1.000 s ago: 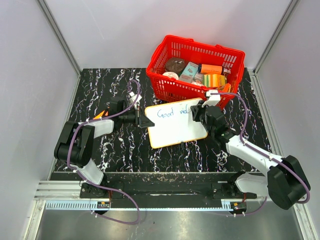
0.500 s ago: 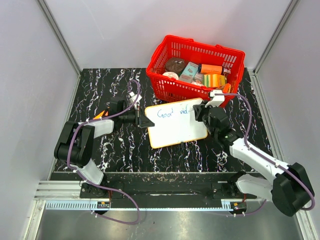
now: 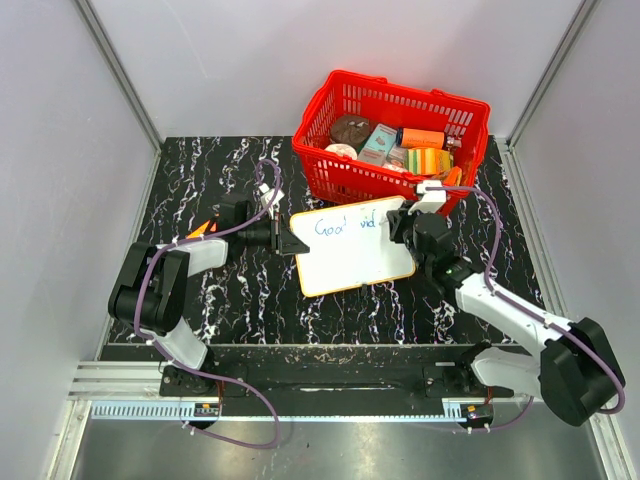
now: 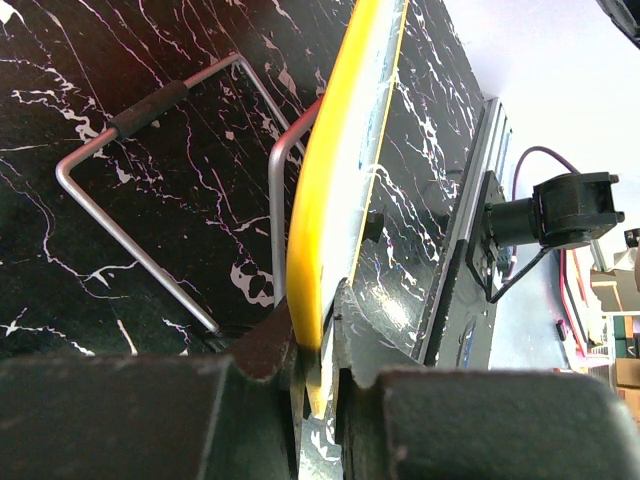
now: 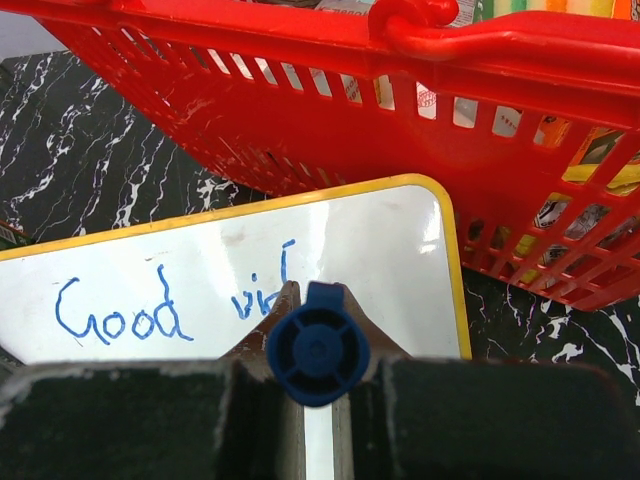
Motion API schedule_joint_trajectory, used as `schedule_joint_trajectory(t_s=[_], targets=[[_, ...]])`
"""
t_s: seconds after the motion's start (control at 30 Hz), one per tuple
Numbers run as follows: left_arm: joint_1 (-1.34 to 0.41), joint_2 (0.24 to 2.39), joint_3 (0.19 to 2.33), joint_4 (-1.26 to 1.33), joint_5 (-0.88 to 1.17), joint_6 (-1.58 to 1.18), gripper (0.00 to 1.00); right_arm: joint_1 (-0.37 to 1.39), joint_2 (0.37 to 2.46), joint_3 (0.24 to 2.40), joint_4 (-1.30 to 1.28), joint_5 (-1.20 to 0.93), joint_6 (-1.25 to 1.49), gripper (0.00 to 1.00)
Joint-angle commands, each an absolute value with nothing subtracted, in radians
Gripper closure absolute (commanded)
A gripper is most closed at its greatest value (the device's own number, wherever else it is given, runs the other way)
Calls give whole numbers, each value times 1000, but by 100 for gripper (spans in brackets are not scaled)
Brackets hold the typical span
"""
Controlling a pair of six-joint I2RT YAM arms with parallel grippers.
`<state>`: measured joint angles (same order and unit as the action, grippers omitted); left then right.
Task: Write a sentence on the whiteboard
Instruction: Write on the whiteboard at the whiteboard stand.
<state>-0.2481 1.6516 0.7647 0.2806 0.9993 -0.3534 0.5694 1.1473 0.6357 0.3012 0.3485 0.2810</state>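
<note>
Left wrist: whiteboard (image 4: pixel 335 180) within left gripper (image 4: pixel 315 350)

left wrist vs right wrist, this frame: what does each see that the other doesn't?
Left wrist only: the left gripper shut on the whiteboard, whose yellow rim is seen edge-on, and a bent wire stand beside it.
Right wrist only: the right gripper shut on a blue marker, the sentence reading "Good" plus a few more letters, and the red basket just beyond the board.
Both: the whiteboard and the black marbled table.
</note>
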Motion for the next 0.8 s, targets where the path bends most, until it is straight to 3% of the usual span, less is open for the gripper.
schedule_joint_trajectory(t_s=[0.0,0.77], targets=[[-265,1692,759,221,838,-225,100,566,1158,695,365,350,275,100],[-265,1695,762,218,838,-222,100,566,1212,693,377,336,295,100]])
